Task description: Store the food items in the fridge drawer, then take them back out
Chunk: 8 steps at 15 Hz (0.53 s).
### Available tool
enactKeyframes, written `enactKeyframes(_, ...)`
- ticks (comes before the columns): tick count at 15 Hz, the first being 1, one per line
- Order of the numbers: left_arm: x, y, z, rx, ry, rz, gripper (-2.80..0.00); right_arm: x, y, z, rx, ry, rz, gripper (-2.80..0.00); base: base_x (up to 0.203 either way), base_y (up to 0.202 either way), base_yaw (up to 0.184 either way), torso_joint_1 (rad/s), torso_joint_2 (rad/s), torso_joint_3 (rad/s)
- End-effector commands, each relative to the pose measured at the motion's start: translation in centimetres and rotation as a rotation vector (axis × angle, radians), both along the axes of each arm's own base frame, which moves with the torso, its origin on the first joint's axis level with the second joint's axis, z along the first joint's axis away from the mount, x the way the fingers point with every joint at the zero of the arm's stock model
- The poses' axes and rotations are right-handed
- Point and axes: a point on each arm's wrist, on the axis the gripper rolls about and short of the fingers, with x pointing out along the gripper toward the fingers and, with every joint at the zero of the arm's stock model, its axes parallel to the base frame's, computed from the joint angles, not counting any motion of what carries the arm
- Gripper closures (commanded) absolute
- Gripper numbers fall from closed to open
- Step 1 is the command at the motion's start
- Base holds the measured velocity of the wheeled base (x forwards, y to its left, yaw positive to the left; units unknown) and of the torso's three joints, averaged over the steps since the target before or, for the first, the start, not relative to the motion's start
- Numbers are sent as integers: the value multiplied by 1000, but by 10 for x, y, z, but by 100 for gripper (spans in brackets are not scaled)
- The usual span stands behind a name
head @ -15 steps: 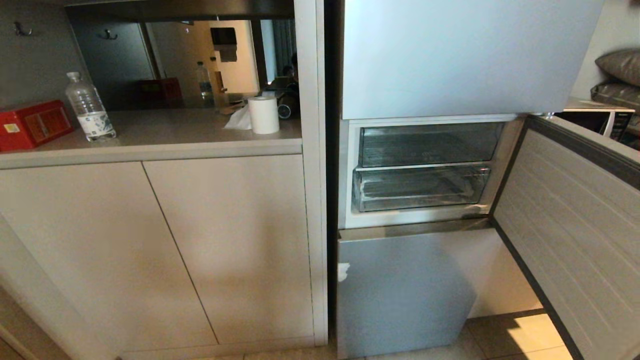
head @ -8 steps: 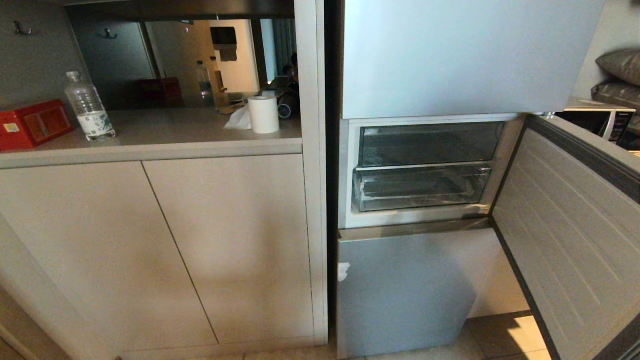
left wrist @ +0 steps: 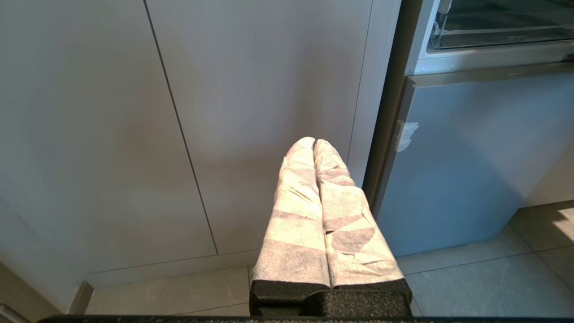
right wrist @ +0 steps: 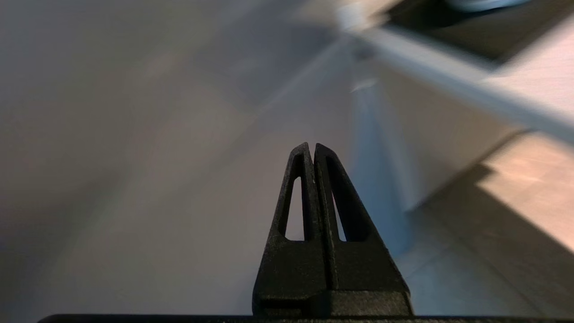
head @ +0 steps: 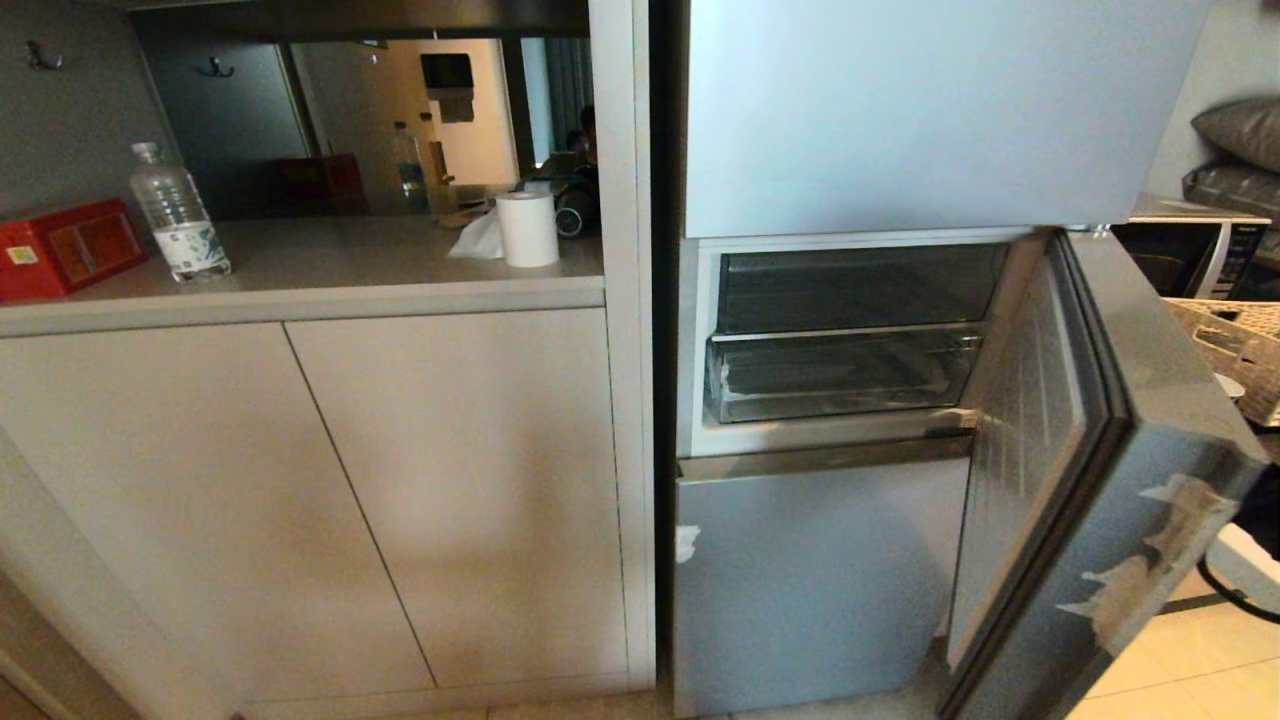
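Your left pincer point(left wrist: 314, 142) pressed shut, its tape-wrapped fingers point(left wrist: 296, 215) together and holding nothing, aimed forward and slightly down, your right pincer point(right wrist: 312, 147) likewise closed, black fingertips touching, empty, angled downward

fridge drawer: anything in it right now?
Empty: the fridge drawer shows only its bare ribbed floor through the clear front.

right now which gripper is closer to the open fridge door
Right, probably. The right gripper, shut, is by what looks like the door's lower edge, blurred. The left gripper, shut, hangs low before the cabinet doors, left of the fridge.
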Motion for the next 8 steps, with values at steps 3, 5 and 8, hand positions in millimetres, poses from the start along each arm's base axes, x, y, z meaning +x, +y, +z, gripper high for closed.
enactKeyframes(3,0,0,0,0,-2,0,0,17,96,5,-29,-29,166,0,0,0,0,0,0,0)
enactKeyframes(5,0,0,0,0,-2,0,0,35,142,4,-37,-44,226,0,0,0,0,0,0,0)
enactKeyframes(8,0,0,0,-1,-2,0,0,72,189,-2,-36,-74,281,0,0,0,0,0,0,0)
